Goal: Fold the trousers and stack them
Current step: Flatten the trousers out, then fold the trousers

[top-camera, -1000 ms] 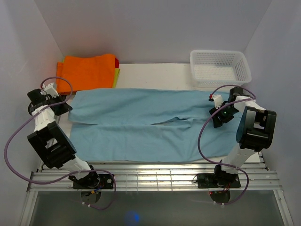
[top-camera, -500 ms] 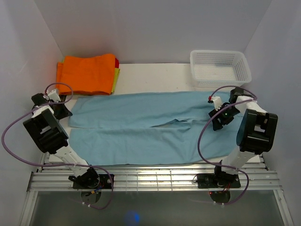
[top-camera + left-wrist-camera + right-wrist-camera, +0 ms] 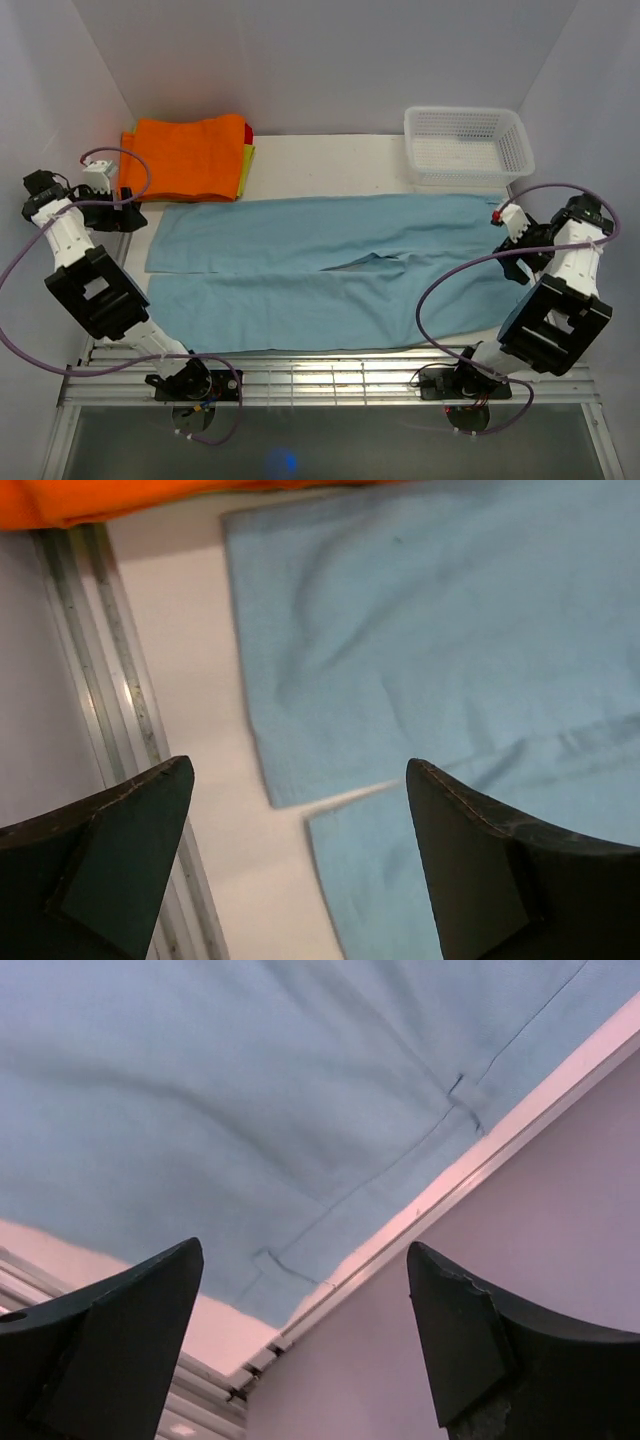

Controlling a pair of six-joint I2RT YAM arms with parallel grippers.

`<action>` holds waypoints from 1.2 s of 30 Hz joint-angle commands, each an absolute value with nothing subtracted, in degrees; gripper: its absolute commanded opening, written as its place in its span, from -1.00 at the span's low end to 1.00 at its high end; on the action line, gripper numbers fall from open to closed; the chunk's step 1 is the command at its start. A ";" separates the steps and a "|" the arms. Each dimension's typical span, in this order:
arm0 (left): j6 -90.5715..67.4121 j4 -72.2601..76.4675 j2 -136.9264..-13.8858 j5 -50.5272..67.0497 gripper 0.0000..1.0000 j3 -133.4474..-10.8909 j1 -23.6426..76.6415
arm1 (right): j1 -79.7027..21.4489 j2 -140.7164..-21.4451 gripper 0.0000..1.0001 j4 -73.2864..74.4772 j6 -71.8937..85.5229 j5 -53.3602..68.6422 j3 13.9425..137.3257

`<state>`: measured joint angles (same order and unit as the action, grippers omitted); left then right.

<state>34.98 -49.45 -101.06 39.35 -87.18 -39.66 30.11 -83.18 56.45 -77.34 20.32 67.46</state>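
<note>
The light blue trousers [image 3: 320, 270] lie spread flat across the table, both legs pointing left and the waist to the right. My left gripper [image 3: 124, 215] hangs open just off the leg ends, above the table's left edge. In the left wrist view its fingers [image 3: 110, 860] frame bare table and the leg hems [image 3: 450, 630], with nothing between them. My right gripper [image 3: 522, 255] stands open at the waist end by the right wall. In the right wrist view the waistband [image 3: 250, 1090] lies below the open gripper [image 3: 300, 1290], which holds nothing.
A folded orange garment [image 3: 185, 155] sits on yellow and red cloths at the back left, near my left gripper. A white basket [image 3: 468, 145] stands at the back right. Walls close in on both sides, and metal rails [image 3: 320, 365] run along the front edge.
My left gripper has opened, let go of the upper leg's end and drawn back to the left. The right gripper has opened wider and swung right, off the waist.
</note>
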 commanded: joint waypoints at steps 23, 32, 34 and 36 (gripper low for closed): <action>40.99 -63.58 -94.18 54.03 0.68 -88.20 -40.08 | 37.20 -82.05 0.45 58.37 -111.40 26.54 65.96; 8.62 -29.02 -107.74 48.97 0.76 -90.09 -35.69 | 31.55 -107.20 0.45 57.22 -68.83 31.11 93.85; 5.47 -23.50 -110.63 45.81 0.76 -89.82 -34.89 | 31.38 -108.63 0.46 54.77 -66.46 30.15 95.45; 5.10 -22.07 -113.10 44.13 0.75 -90.96 -34.02 | 30.85 -110.21 0.46 50.81 -66.10 28.49 95.45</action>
